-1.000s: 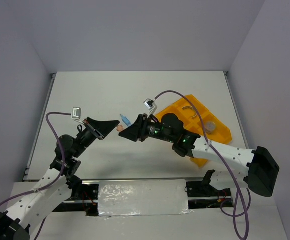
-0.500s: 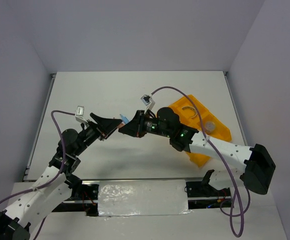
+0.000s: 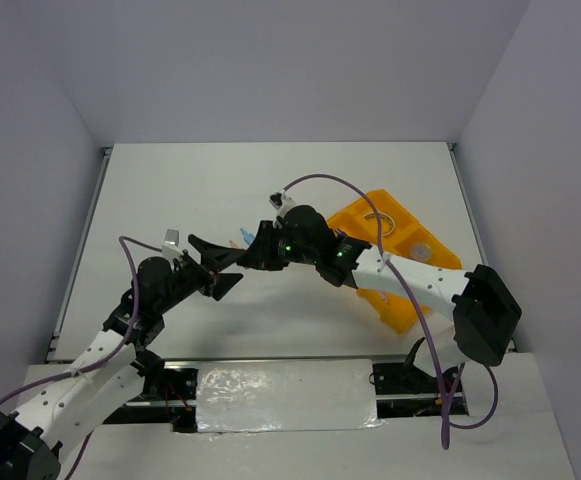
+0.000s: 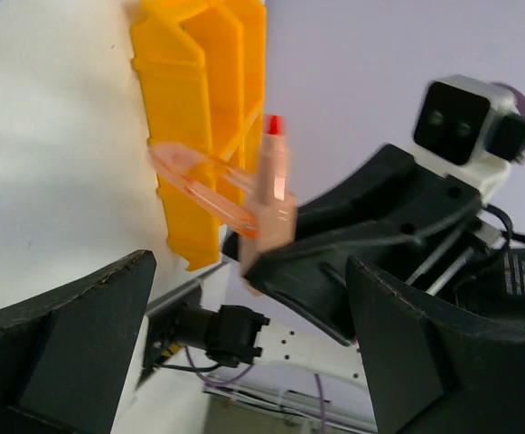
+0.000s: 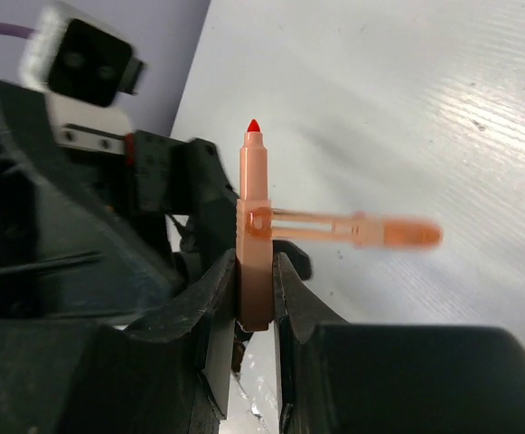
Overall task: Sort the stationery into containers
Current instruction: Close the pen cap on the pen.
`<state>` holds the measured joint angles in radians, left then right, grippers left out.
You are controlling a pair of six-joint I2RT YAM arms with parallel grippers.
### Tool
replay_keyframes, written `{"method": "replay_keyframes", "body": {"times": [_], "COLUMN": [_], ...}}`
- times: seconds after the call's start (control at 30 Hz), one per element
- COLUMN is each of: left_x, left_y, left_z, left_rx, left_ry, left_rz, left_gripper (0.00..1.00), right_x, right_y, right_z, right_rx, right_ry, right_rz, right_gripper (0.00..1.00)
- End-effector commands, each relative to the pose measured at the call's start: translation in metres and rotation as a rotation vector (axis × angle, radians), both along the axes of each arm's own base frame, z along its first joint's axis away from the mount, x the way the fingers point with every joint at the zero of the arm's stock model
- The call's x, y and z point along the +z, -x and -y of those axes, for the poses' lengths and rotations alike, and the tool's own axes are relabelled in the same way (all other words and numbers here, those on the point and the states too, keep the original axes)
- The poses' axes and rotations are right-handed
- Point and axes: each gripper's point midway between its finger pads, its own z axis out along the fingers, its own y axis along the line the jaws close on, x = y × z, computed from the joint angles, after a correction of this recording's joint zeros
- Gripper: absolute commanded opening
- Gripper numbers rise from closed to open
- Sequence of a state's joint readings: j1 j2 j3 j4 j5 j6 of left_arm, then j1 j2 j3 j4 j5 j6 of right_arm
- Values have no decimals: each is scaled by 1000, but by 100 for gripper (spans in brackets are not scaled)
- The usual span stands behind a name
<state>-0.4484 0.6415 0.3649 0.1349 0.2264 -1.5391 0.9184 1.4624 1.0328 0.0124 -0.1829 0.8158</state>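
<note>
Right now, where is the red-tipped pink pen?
The pink pen is clamped in the right gripper above mid-table in the top view, just left of the orange tray, facing the open left gripper.

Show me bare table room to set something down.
Bare: the table's far strip along the back wall, and its left side. Crowded: the centre, where the left tool and right tool meet, and around the tray at right.

Salmon-pink, red-tipped pen [image 5: 254, 194]; orange-yel. tray [image 4: 199, 81]

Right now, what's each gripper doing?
Left gripper: open, holding nothing.
Right gripper: shut on the salmon-pink pen with a red tip.
</note>
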Motion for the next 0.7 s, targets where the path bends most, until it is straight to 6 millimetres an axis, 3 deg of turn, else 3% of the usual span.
{"method": "replay_keyframes", "body": {"times": [0.0,0.13,0.2,0.27,0.57,0.67], "left_x": [12,3,-3,-1,6,7], "left_y": [2,-1,-1,-2,-6,-9], "left_z": [5,-1,-5,-8,-13,-18], "left_rx": [-10,40,60,81,114,141], "left_ry": [114,174,189,214,230,219], "left_rz": [-22,-27,-32,-17,36,63], "left_gripper": [99,99,93,95,89,89], "right_x": [39,51,55,57,53,47], "right_y": [2,15,20,23,50,54], "right_z": [-14,-24,-28,-30,-43,-34], "right_rx": [54,106,117,133,241,226], "right_ry": [-120,-168,-173,-182,-190,-168], "right_rz": [76,86,88,91,78,75], "right_gripper": [0,0,0,0,0,0]}}
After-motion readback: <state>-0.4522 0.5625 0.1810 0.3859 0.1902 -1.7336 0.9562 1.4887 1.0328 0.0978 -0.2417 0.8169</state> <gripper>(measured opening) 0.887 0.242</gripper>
